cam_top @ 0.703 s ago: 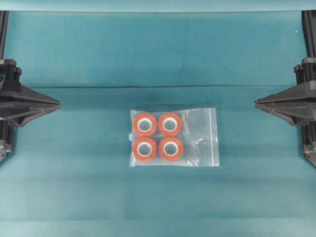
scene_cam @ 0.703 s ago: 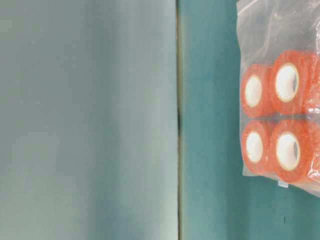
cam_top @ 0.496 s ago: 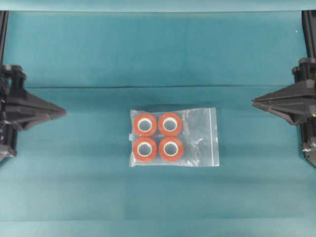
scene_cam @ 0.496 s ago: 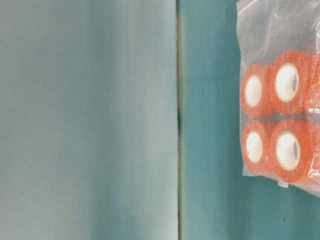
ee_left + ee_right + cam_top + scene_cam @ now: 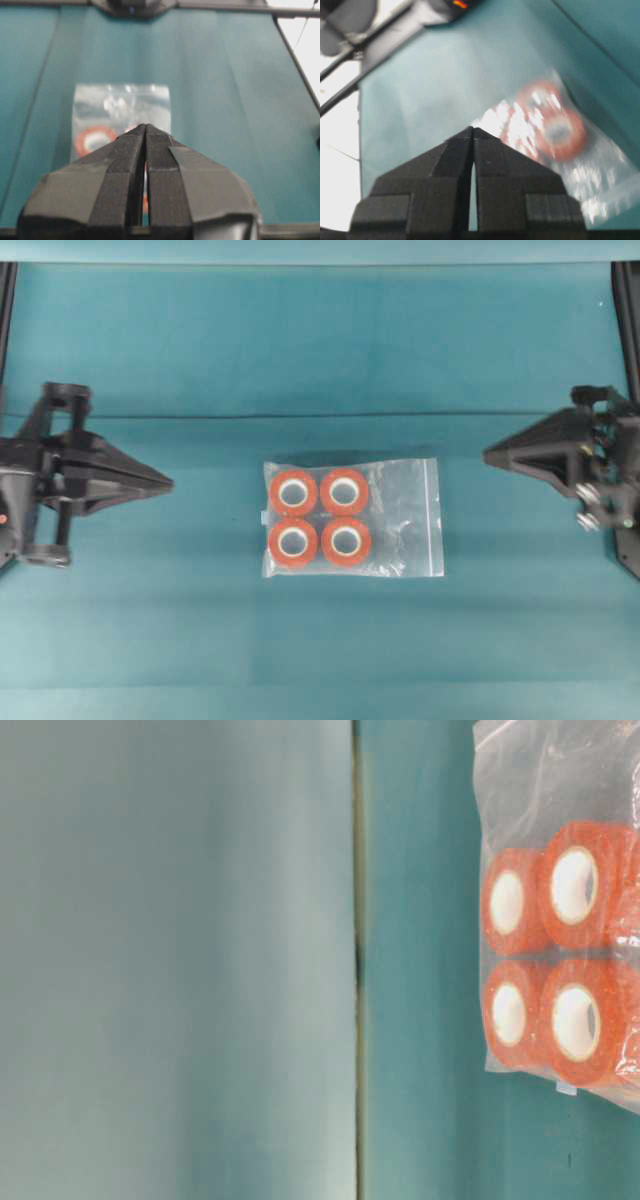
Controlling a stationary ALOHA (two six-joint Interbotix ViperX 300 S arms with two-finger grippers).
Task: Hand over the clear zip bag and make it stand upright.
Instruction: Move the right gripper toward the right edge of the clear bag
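The clear zip bag (image 5: 352,517) lies flat in the middle of the teal table, its zip strip on the right edge and its four orange rolls with white cores in the left half. It also shows in the table-level view (image 5: 560,910), the left wrist view (image 5: 120,112) and, blurred, the right wrist view (image 5: 555,145). My left gripper (image 5: 168,482) is shut and empty, well left of the bag. My right gripper (image 5: 488,452) is shut and empty, right of the bag and a little farther back.
The teal table (image 5: 320,350) has a seam line running across behind the bag. Black arm posts stand at the far left (image 5: 6,300) and far right (image 5: 628,300) edges.
Both arms have come in from the table's sides towards the middle. The left gripper moved right, the right gripper moved left. The bag has not moved.
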